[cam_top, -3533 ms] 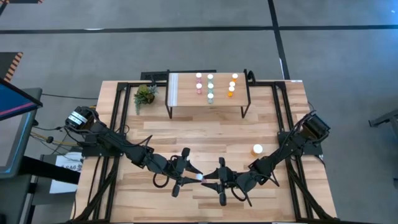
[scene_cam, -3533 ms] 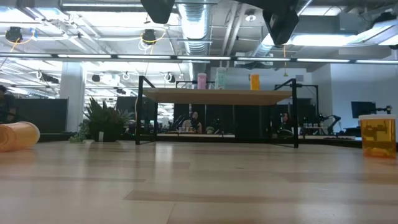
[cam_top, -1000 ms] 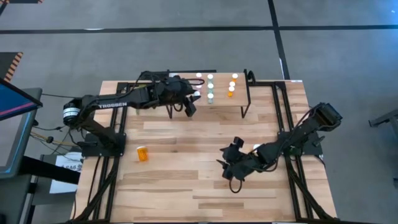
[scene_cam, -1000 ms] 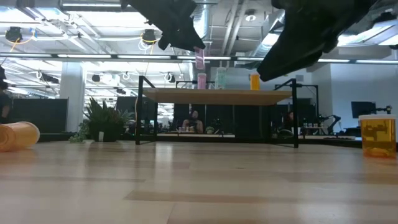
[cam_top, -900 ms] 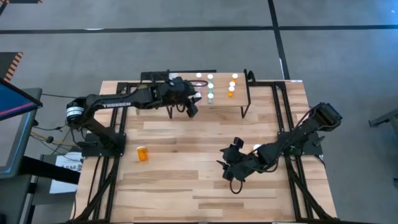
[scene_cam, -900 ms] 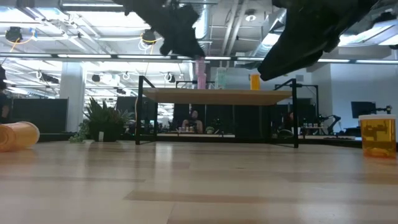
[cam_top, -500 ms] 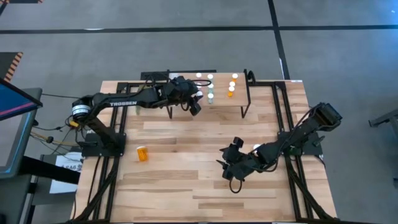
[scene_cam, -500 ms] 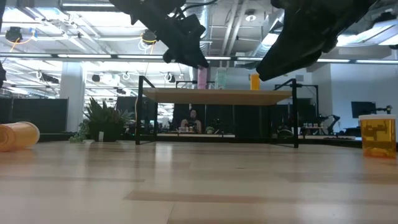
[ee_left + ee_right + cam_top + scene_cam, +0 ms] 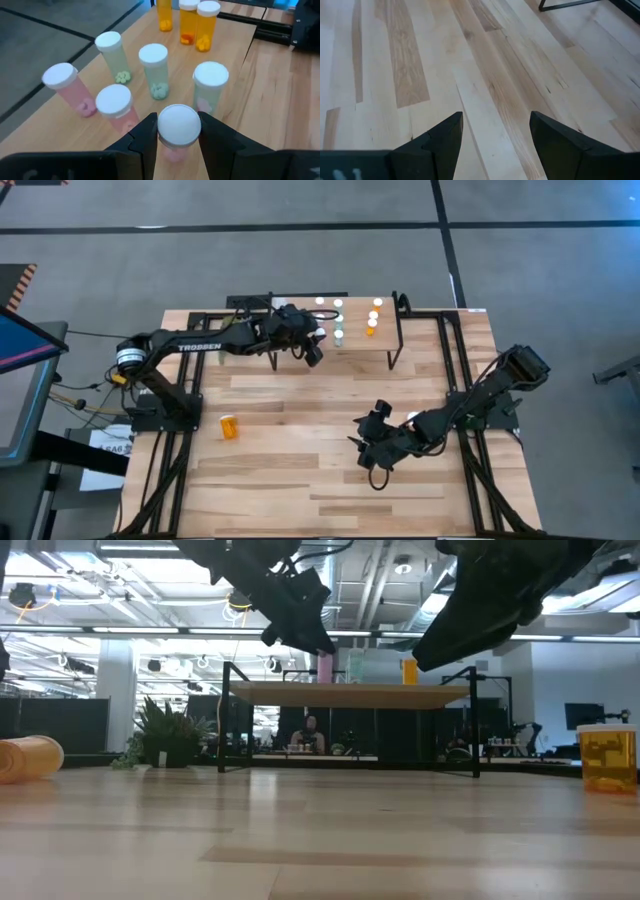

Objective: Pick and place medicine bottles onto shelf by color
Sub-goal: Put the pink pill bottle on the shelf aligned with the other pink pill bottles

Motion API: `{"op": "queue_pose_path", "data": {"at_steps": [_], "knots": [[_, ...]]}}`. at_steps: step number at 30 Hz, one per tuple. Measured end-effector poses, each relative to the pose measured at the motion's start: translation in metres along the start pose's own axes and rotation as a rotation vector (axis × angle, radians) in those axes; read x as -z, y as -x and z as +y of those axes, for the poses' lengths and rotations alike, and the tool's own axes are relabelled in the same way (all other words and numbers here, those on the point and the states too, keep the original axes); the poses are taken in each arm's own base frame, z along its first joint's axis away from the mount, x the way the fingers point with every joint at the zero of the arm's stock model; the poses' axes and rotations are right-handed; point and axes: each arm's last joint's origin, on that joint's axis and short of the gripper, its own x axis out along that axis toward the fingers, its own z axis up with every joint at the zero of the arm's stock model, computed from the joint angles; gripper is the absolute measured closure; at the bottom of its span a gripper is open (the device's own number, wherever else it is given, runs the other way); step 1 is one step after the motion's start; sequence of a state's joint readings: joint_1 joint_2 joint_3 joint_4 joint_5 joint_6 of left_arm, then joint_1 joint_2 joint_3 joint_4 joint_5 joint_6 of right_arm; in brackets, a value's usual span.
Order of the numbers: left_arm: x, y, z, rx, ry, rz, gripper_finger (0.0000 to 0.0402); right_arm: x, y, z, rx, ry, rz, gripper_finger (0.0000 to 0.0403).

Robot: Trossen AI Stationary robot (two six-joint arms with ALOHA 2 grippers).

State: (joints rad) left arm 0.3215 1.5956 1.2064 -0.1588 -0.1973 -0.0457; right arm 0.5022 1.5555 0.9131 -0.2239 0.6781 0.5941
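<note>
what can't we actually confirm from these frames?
- Held pink bottle: left wrist view, its base shows between the left fingers, but contact with the shelf is unclear.
- Large orange bottle: low view, cut by the frame edge; high view, the right arm hides it.
- Bottle labels: too small everywhere.

Bottles on shelf (image 9: 65,125), light wood top: two pink bodies (image 9: 75,95), three pale teal-green bodies (image 9: 156,75), three orange bodies (image 9: 189,25); caps white throughout. Bottle held in left gripper (image 9: 178,145): white cap (image 9: 179,125), pink below. Gripper fingers black. Table (image 9: 485,100): pale wood planks with darker brown grain streaks. Orange bottle (image 9: 230,426) lies on the table.
</note>
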Motion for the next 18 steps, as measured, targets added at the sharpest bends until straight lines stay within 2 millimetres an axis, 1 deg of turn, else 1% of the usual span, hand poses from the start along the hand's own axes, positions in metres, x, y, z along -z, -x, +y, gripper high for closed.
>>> {"op": "queue_pose_path", "data": {"at_steps": [6,10,18], "knots": [[0.003,-0.0083,0.0001,-0.005,0.004,0.008,0.0292,0.0,-0.0001,0.0001,-0.001,0.0,0.0,0.0149],[0.0033,-0.0077,0.0008,-0.007,0.004,0.013,0.029,0.0001,-0.0001,0.0001,-0.001,0.0,0.001,0.0149],[0.0052,-0.0086,0.0002,-0.006,-0.001,0.034,0.0256,0.0001,-0.0001,0.0001,-0.001,0.0,0.001,0.0149]]}}
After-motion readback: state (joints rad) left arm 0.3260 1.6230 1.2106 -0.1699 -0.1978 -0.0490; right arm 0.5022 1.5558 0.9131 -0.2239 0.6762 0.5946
